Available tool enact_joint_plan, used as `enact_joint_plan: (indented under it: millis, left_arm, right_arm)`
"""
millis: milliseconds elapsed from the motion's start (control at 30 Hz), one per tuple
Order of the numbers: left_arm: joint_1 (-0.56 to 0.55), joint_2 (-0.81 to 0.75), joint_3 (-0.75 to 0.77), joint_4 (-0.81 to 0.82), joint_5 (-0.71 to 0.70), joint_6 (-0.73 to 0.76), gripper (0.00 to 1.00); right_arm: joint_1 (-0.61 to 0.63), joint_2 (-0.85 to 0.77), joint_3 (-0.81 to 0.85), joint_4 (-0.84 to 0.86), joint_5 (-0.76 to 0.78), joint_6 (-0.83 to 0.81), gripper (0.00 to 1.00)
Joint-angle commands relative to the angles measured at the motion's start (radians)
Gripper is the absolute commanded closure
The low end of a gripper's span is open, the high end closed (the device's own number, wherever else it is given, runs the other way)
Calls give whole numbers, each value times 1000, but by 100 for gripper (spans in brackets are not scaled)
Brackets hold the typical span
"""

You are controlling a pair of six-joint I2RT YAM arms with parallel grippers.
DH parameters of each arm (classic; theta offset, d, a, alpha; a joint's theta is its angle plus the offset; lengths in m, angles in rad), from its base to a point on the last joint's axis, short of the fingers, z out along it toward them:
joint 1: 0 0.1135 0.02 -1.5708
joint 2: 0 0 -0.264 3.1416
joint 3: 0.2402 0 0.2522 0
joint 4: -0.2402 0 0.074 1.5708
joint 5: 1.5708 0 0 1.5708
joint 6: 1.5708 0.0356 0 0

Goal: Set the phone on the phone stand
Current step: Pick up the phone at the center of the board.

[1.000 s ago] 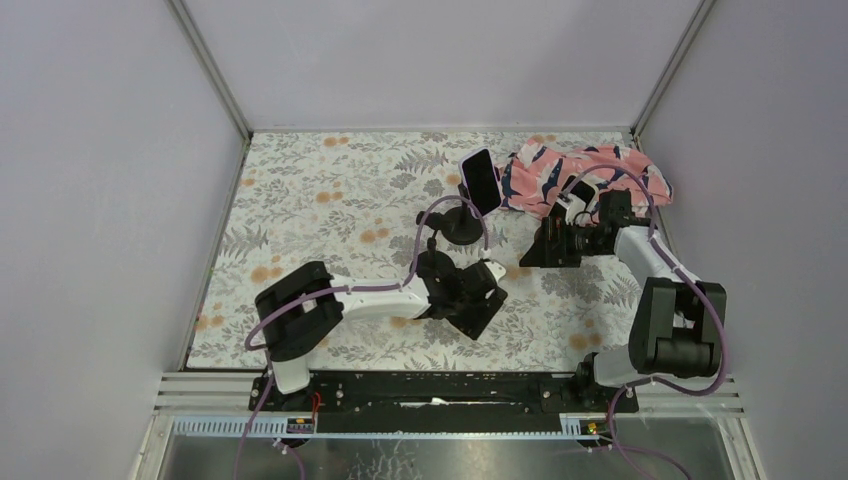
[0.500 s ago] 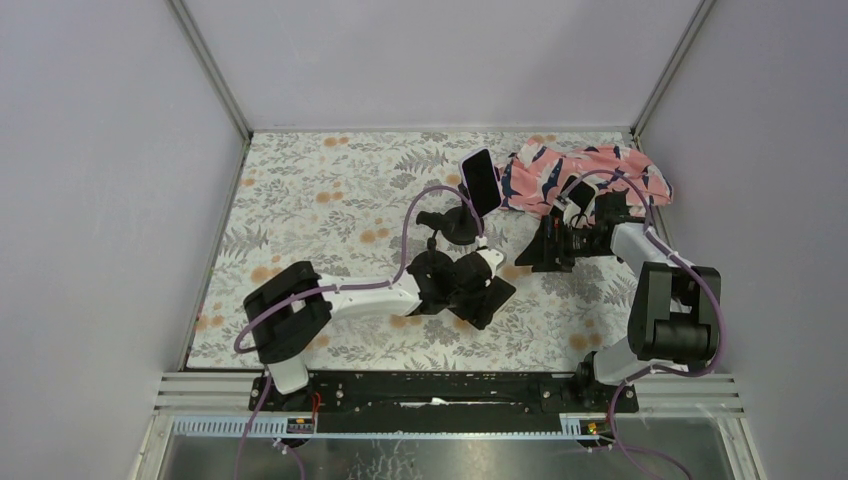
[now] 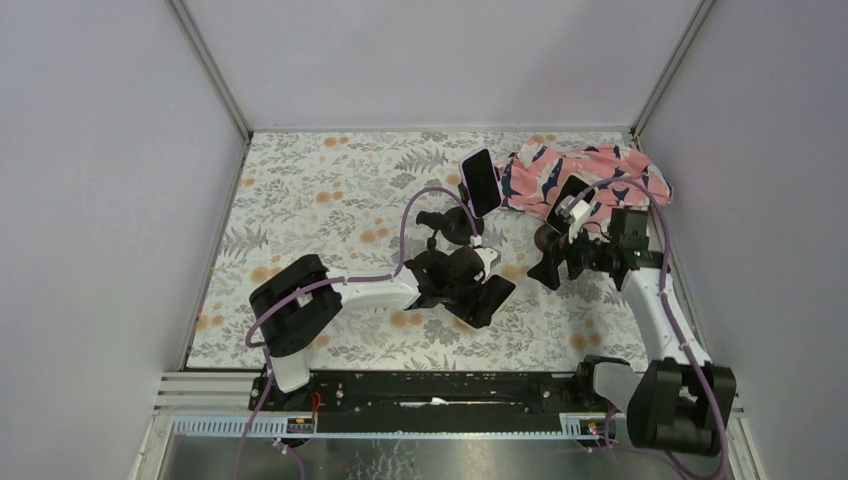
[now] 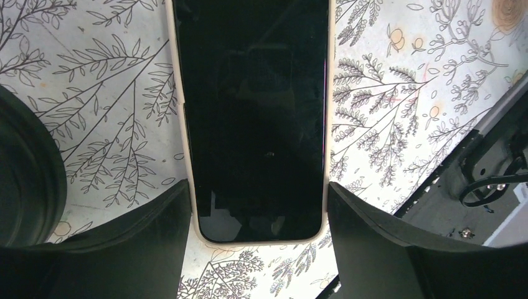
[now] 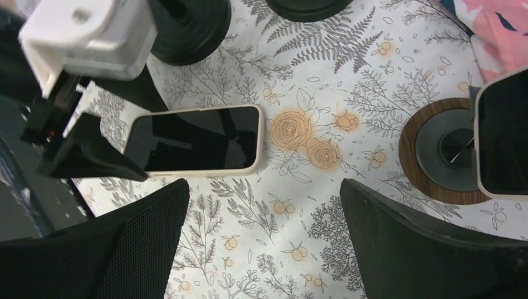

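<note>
Left gripper (image 4: 256,202) now grips the phone (image 4: 255,112) — jaws closed on its long edges; right gripper (image 5: 261,190), shifted beside the phone, open, empty.

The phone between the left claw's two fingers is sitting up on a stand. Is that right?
No. The phone between the left claw's two fingers is lying flat on the flowery table, not sitting up on a stand. The left wrist view shows it.
</note>
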State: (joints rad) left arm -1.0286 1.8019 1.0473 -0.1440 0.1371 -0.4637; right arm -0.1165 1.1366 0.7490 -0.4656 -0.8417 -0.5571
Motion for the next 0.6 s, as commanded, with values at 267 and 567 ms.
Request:
enact_joint_plan:
  millis: [267,567]
  left_arm:
    - [14,4,-63,141,120,-70,93]
    - [14,1,-118,219,117,-132,93]
  right_arm:
    - [5,223,96,-29,-189,279,0]
    - [61,409,214,-153,-24,304,0]
